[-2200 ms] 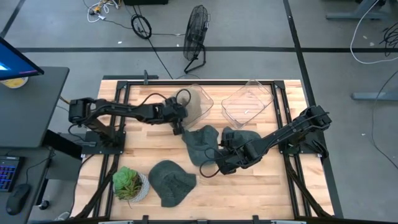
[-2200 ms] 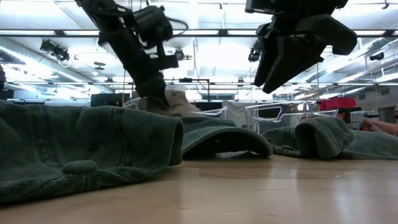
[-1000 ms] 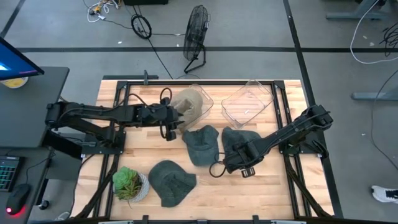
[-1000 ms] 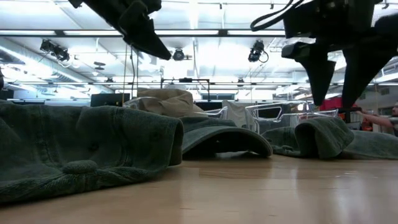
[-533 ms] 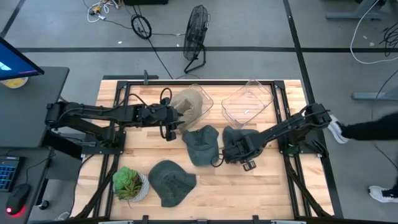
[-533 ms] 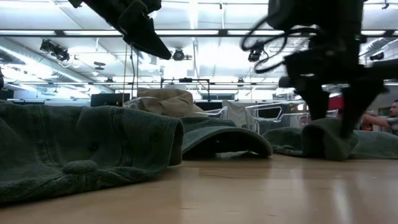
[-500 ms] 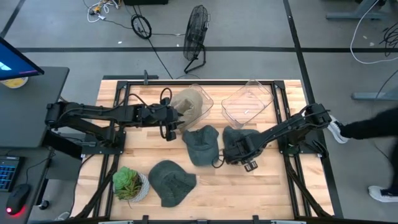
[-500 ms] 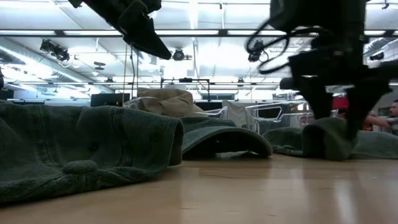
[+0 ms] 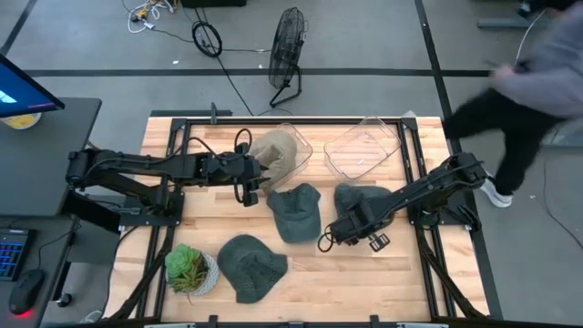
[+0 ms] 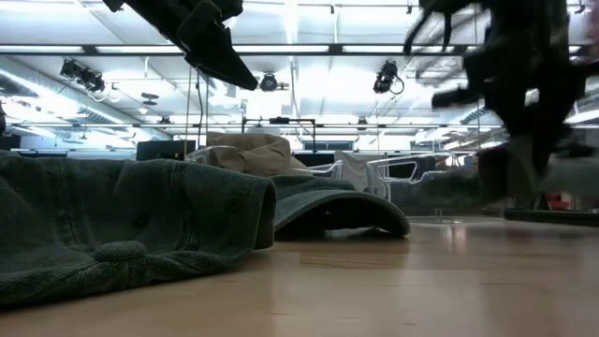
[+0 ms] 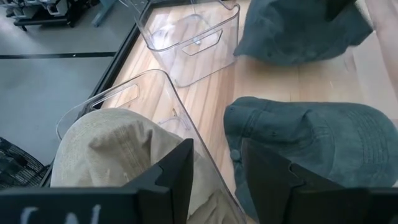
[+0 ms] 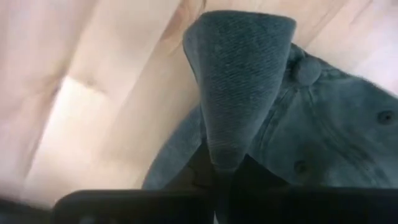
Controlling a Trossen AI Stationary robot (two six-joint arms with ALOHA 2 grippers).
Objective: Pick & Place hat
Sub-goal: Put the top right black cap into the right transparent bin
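A dark green hat [image 9: 362, 199] is lifted at the table's right middle, with my right gripper [image 9: 340, 230] shut on it; the low view shows it blurred [image 10: 510, 178]. Two more green hats lie flat on their undersides, one at the middle [image 9: 296, 210] and one near the front [image 9: 250, 265]. A tan hat [image 9: 275, 148] sits in a clear bin [image 9: 293, 146]. My left gripper [image 9: 250, 185] hovers open beside that bin, holding nothing. My right gripper pinches a folded ridge of the hat's cloth [image 12: 231, 106] between its two fingers, beside the top button [image 12: 304, 68]. The fingers come from above, slanting down. The hat hangs from the hold, raised off the wood in the low view; whether all of it is clear I cannot tell.
A second clear bin [image 9: 363, 150] stands at the back right. A potted plant [image 9: 189, 268] sits at the front left. A person [image 9: 533, 68] walks past beyond the table's right far corner. Bare wood lies along the near edge at right.
My right gripper has come down onto the right-hand green hat, shut on a fold of it and risen. The hat, which lay on the table, now hangs from the gripper and has shifted a little toward the right edge. A person has walked in at the far right.
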